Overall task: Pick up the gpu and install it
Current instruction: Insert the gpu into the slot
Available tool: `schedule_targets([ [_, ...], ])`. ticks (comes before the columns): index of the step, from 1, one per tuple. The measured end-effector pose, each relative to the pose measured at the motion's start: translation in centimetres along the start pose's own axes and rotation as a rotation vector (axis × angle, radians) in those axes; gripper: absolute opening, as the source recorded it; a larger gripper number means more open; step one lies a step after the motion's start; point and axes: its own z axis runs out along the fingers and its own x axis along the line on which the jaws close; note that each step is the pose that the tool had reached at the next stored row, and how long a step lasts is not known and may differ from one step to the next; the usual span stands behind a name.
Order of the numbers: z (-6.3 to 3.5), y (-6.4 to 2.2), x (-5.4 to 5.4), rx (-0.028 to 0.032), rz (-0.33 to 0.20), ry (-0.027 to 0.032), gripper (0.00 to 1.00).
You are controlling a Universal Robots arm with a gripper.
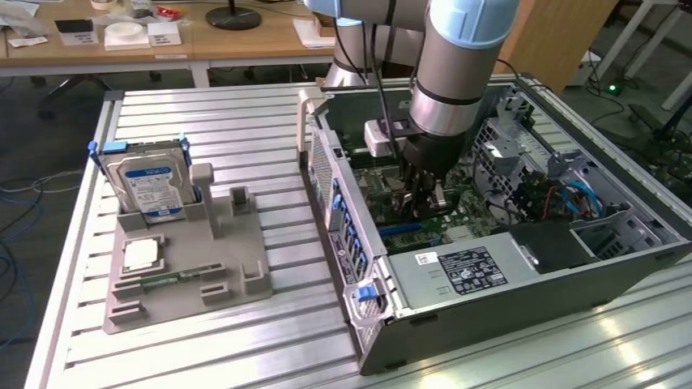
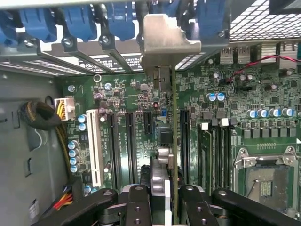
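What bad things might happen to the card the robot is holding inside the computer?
The gripper holds the gpu edge-on above the motherboard. If it is off line with the slot, its edge might scrape nearby parts. Its silver bracket sits close to the blue clips and might catch there.

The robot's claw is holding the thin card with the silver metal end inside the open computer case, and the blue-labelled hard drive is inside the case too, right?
Not quite. The exterior view shows the silver blue-labelled hard drive standing in the grey holder on the table, outside the case. The gripper does hold the thin card with the silver end bracket inside it.
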Motion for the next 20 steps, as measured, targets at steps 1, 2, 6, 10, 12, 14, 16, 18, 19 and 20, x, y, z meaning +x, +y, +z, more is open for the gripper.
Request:
schedule_targets([
  [1,0.14,0.03,0.0,0.0,0.0,0.0,0.28],
  [2,0.28,0.04,0.01,0.0,0.0,0.0,0.28],
  [6,0.71,0.22,0.03,0.0,-0.002,-0.0005,0.28],
  [10,0.78,0.34,0.03,0.0003,-0.004,-0.0009,0.28],
  [12,0.78,0.34,0.03,0.0003,-0.004,-0.0011,0.28],
  [14,0.78,0.34,0.03,0.0004,-0.004,-0.001,0.28],
  [16,0.79,0.34,0.03,0.0004,-0.004,-0.001,0.28],
  [18,0.81,0.35,0.03,0.0004,-0.004,-0.001,0.28],
  [19,0.83,0.39,0.04,0.0005,-0.004,-0.0011,0.28],
  [20,0.86,0.41,0.03,0.0007,-0.004,-0.0014,0.28],
])
